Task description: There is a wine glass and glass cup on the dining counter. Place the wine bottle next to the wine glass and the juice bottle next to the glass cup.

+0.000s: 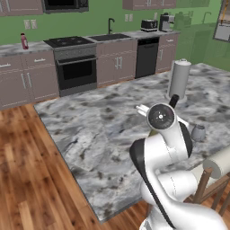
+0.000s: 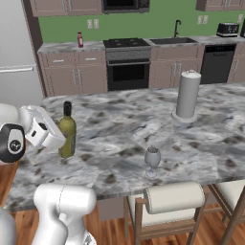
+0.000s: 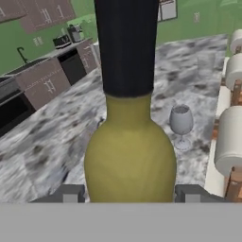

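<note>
Two dark fingertips (image 3: 71, 194) were seen pressed against either side of the wine bottle (image 2: 67, 131), the jaws clamped on its olive body. The bottle was held upright at the dining counter (image 2: 119, 129) near its left end, by the gripper (image 2: 56, 136). A wine glass (image 2: 152, 160) stood on the counter to the bottle's right, well apart from it, near the stools. The juice bottle (image 2: 80, 40) was left on the wall counter beyond.

Olive-yellow, black-necked wine bottle (image 3: 130, 156); grey-marbled dining counter (image 2: 124, 129)
</note>
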